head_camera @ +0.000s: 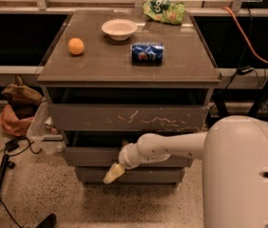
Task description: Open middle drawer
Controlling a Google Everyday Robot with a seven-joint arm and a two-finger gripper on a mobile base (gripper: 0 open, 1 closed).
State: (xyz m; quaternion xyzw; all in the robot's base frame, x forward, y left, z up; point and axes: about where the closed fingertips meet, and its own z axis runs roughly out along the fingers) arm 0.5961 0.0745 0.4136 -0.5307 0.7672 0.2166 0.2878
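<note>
My gripper [114, 173] hangs at the top edge of the middle drawer [89, 156]. I think I should catch that edge well and pull straight back, slowly. The gripper is open, but I cannot tell if it is touching. The scratched drawer [124, 118] is just above the middle drawer.

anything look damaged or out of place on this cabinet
Yes. The top drawer front is covered in white scratches, and the blue can lies on its side on the cabinet top. The end effector hangs at the front of the middle drawer.
</note>
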